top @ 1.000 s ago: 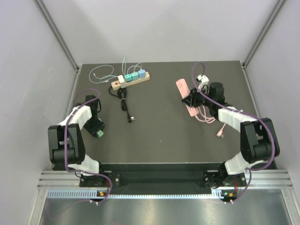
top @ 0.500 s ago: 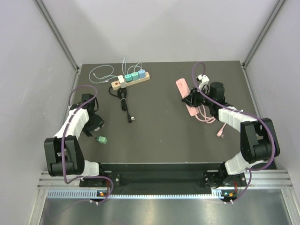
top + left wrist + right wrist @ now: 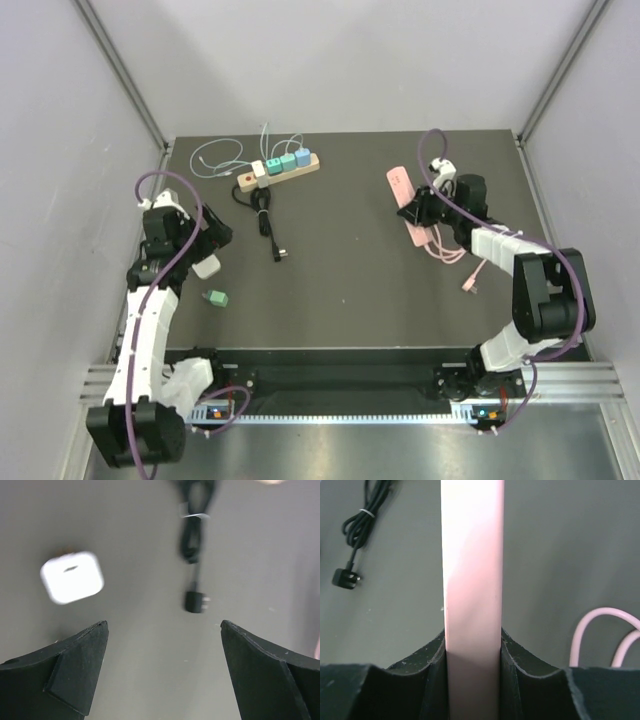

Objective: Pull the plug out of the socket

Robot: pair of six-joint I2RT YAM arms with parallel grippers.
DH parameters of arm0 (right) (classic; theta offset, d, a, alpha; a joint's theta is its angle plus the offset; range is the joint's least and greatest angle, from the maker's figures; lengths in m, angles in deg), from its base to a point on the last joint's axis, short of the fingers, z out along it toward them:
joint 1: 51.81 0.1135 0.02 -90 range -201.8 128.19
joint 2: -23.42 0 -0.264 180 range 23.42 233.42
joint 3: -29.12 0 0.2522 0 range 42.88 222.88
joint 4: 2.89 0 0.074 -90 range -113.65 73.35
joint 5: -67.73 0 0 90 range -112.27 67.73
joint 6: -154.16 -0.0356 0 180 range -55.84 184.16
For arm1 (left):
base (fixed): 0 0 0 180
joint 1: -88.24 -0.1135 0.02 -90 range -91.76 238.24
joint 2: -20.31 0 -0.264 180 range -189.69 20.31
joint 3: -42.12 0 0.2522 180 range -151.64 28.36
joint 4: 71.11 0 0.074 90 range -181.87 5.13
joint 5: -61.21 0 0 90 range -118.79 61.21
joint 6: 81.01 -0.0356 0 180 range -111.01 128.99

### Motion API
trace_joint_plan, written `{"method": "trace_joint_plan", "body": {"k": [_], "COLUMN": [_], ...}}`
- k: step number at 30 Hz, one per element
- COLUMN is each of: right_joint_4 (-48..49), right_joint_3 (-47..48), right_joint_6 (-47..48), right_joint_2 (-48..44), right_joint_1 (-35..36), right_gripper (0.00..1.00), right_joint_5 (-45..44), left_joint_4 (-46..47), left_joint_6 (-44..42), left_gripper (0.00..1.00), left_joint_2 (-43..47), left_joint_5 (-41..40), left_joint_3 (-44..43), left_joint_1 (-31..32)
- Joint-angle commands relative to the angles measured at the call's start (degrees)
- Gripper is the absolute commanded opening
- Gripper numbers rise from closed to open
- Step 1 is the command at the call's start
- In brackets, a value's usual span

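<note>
The plugs [image 3: 288,160] seated in the beige power strip [image 3: 313,160] are judged to be light, rigid blocks of smooth plastic, kept in only by the friction of their pins. Each is best taken by its flat side faces, low on the body, and drawn straight out along the pins. The thin pale leads [image 3: 225,155] looping away behind are not to be pulled on. The strip itself looks light enough to rise with a plug unless it is pinned down — a second hold on its bare end is likely needed.

Four plugs are seen in a row: one white, two teal and one pale blue, packed side by side. The strip lies at the far side of the table [image 3: 350,280], left of centre and slightly aslant.

Below it, a coiled black cord [image 3: 265,210] is laid out, ending in a black plug [image 3: 195,601].

Nearer the left arm, a white adapter [image 3: 72,576] and a green plug [image 3: 215,298] lie loose on the table, in no socket.

The left gripper [image 3: 164,625] is spread wide and holds nothing, with the adapter just ahead of its left finger.

On the far right, a pink power strip [image 3: 472,555] is clamped across its thickness by the right gripper [image 3: 472,632] — a pink cable [image 3: 605,635] curls beside it.
</note>
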Motion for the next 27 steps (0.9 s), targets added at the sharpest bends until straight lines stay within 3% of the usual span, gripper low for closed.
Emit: {"method": "trace_joint_plan", "body": {"k": [1,8,11,27], "right_joint_4": [-0.8,-9.5,-15.6,-27.8], "right_joint_3": [4.2,13.0,20.5,58.6], "right_joint_6": [2.1,3.5,4.8,-0.6], "right_joint_2": [3.1,11.9,17.0,43.3], "right_joint_1": [-2.2,-4.3,-5.9,-14.9], "right_gripper": [0.0,0.0,0.0,0.03], "right_joint_5": [-0.3,-0.8,0.4,0.4], "left_joint_4": [8.9,10.0,10.1,12.5], "left_joint_6": [-4.8,-9.3,-10.2,-9.6], "left_gripper": [0.99,0.99,0.99,0.99], "left_joint_2": [4.1,8.8,10.5,13.1], "left_joint_5": [8.7,14.5,15.1,15.9], "left_joint_3": [1.0,1.3,2.6,5.6], "left_joint_1": [-0.3,-0.4,-0.3,-0.2]}}
